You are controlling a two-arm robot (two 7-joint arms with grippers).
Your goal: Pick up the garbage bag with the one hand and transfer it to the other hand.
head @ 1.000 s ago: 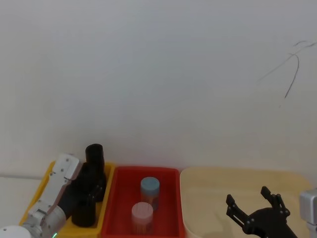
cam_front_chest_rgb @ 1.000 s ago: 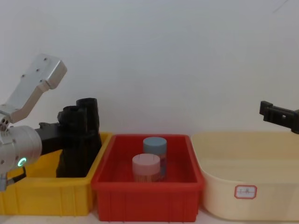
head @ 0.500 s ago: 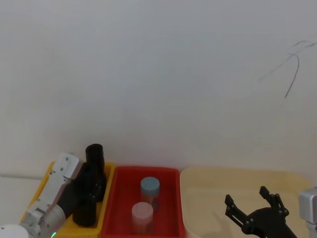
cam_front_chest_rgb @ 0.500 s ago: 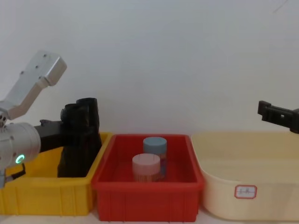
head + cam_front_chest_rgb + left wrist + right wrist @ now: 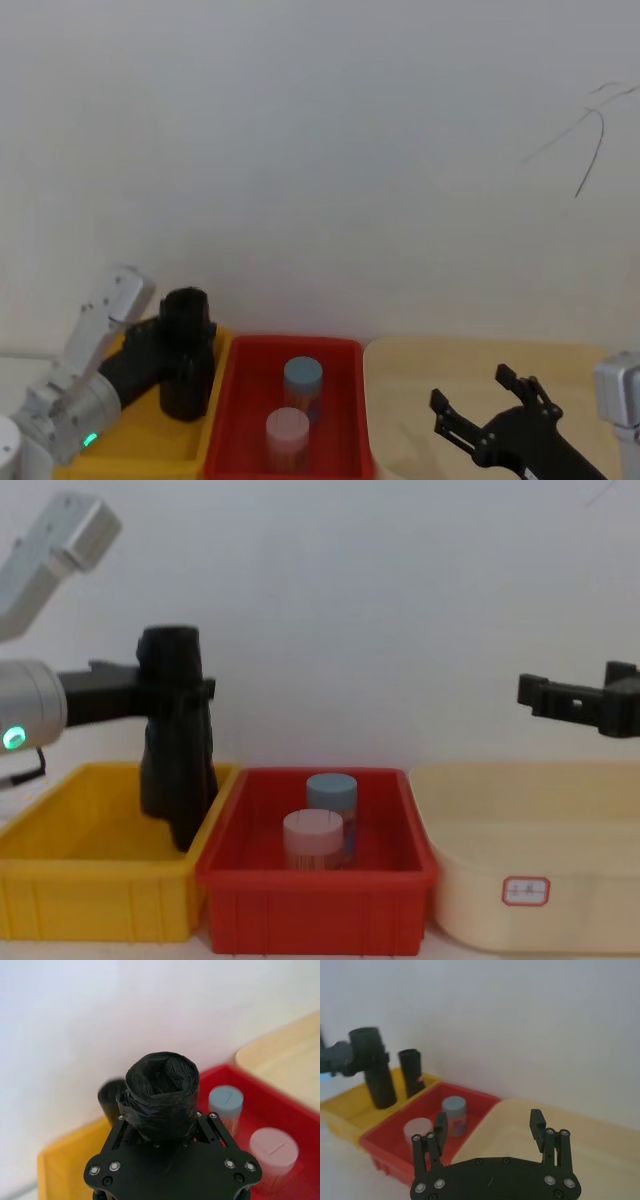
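My left gripper, on the wrist with the green ring, is shut on a black garbage bag roll. It holds the roll upright, partway out of the yellow bin, as the left wrist view shows for the gripper and the roll. The right wrist view has the held roll at far left. My right gripper hangs open over the beige tub, and its two fingers stand well apart in the right wrist view. In the chest view the right gripper is level with the roll.
A second black roll stands in the yellow bin. The red bin between the yellow bin and the beige tub holds a blue-lidded jar and a pink-lidded jar.
My left gripper has lifted the garbage bag roll partway out of the yellow bin. My right gripper has risen a little and moved left toward the middle.
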